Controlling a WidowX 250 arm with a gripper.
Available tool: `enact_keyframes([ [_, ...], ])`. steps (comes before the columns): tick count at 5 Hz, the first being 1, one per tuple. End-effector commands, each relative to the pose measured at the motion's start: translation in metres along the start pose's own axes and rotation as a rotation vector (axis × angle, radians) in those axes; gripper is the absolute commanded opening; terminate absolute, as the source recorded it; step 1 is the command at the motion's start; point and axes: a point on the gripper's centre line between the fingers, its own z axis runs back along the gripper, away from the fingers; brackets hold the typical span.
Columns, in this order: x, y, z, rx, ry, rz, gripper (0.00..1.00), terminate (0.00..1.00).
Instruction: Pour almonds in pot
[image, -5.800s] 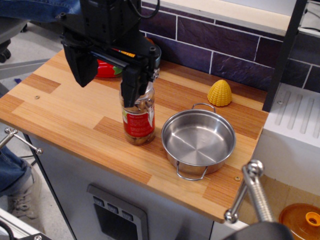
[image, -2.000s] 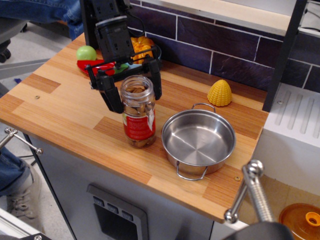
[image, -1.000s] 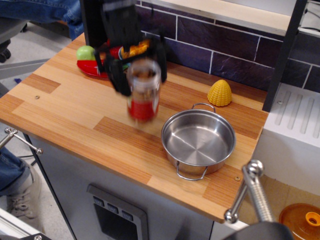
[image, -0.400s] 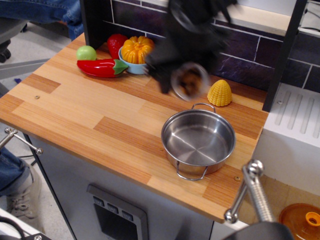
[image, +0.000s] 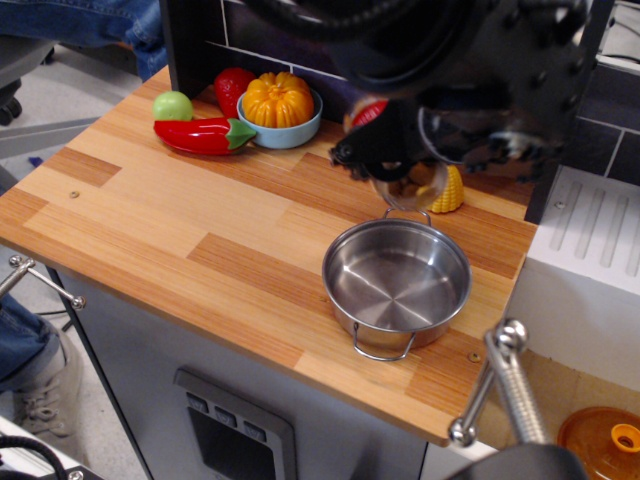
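Observation:
The clear jar of almonds (image: 405, 175) is held tipped over in the air, its open mouth facing down just above the far rim of the pot. Its red label (image: 370, 112) shows at the top. My gripper (image: 400, 150) is shut on the jar; the dark blurred arm covers most of it. The shiny steel pot (image: 397, 280) with two wire loop handles sits on the wooden counter at the front right. I see no almonds in the pot.
A yellow corn toy (image: 447, 190) stands just behind the jar. At the back left are a blue bowl with an orange pumpkin (image: 279, 102), a red pepper (image: 200, 133), a green ball (image: 172, 105) and a red fruit (image: 232, 88). The counter's right edge (image: 500, 330) lies close to the pot.
The jar was lifted off the counter, carried right and tipped over. It now hangs mouth-down above the pot's far rim.

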Motion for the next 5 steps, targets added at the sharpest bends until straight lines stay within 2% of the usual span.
enact_keyframes([
  [1, 0.005, 0.007, -0.004, -0.036, -0.155, 0.025, 0.00, 0.00],
  [3, -0.006, 0.017, 0.001, -0.145, -0.309, -0.048, 0.00, 0.00],
  [4, -0.010, 0.017, 0.004, -0.166, -0.375, -0.039, 0.00, 0.00],
  [5, -0.006, 0.014, -0.004, -0.155, -0.418, -0.025, 0.00, 0.00],
])
